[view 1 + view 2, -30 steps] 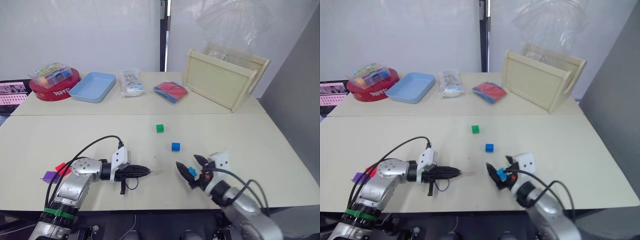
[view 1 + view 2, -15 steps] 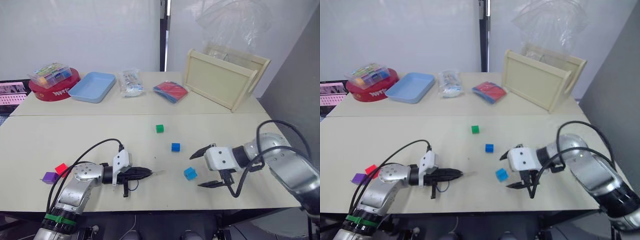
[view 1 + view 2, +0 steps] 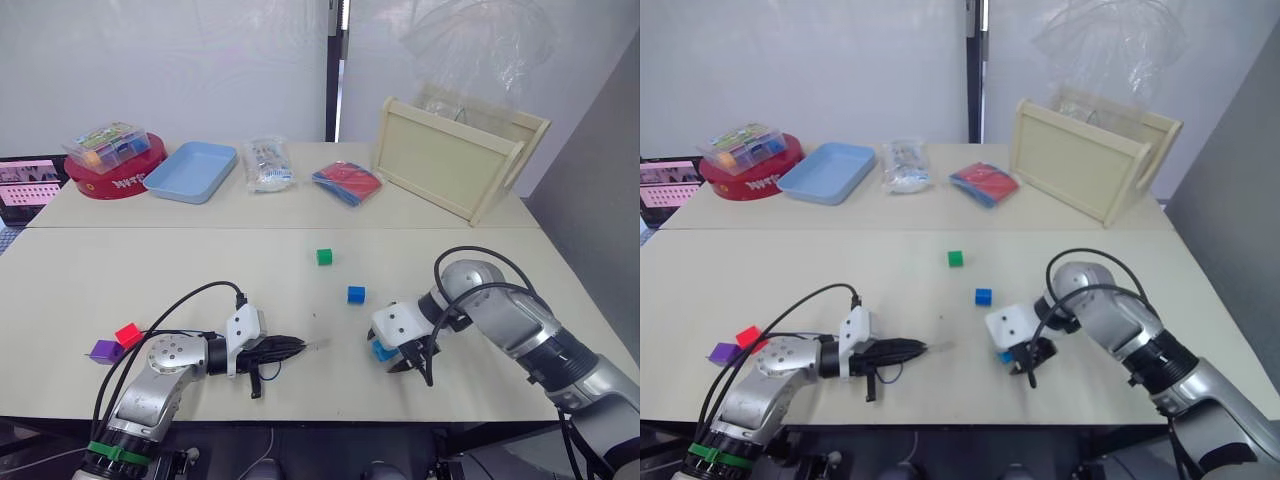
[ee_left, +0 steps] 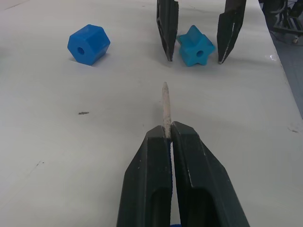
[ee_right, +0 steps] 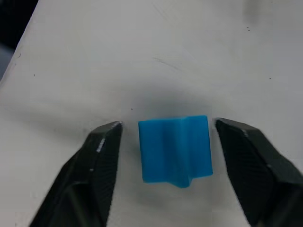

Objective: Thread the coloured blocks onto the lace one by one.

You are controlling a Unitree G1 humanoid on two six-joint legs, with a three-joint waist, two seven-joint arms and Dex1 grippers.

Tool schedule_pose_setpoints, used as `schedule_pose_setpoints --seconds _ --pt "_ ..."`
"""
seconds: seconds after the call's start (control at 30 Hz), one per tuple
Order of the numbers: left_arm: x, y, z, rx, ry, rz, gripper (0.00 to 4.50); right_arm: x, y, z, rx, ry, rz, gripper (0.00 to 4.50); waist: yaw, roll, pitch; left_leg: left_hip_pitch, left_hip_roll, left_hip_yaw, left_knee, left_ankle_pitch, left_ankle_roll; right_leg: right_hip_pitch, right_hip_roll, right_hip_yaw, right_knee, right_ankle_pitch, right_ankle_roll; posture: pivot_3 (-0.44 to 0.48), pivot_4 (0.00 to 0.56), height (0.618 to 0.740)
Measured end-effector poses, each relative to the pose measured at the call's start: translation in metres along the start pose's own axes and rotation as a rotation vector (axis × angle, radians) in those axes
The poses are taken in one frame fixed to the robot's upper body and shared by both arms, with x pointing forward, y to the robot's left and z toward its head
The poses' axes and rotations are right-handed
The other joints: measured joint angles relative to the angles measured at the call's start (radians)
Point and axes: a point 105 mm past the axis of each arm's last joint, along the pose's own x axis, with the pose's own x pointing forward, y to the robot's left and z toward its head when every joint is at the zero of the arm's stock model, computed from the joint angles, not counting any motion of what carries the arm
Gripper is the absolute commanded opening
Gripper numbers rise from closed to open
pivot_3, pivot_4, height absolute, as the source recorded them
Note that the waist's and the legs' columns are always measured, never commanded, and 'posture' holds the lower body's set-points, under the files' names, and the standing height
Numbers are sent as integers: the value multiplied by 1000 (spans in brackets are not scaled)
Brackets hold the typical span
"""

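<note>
Light blue block sits between our right gripper's spread fingers near the tabletop's front edge, bracketed but not yet touched, ready for pinching. Our left gripper clamps the lace just behind its stiff tip, aiming it toward the block's hole.

Both arms are showing rounded silver-grey metal shells with black joints. The left arm, at the lower left of the head view, is wearing a green band near its base, and thick black cables are looping off both arms. Each wrist is carrying a small white block — behind black, tapering fingers with chamfered edges.
</note>
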Motion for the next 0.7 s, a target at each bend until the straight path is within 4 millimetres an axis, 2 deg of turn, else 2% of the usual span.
schedule_pose_setpoints --seconds 0.1,0.27,0.43,0.7 --pt "0 0 1 3 0 0 0 -1 3 -1 99 -5 -13 1378 3 0 0 0 0 0 0 0 0 0 0 0 0 0 0 0 150 740" --pt "0 0 1 5 1 -3 0 -2 6 2 288 -35 -69 1379 2 0 0 0 0 0 0 0 0 0 0 0 0 0 0 0 150 740" --pt "3 3 8 30 -5 -19 0 4 -4 20 405 -103 -148 1379 0 0 0 0 0 0 0 0 0 0 0 0 1 0 0 0 150 740" --pt "8 1 10 35 0 -75 0 13 -7 22 461 -73 -212 1379 2 0 0 -1 -1 0 0 0 0 -1 0 0 1 0 0 0 150 740"
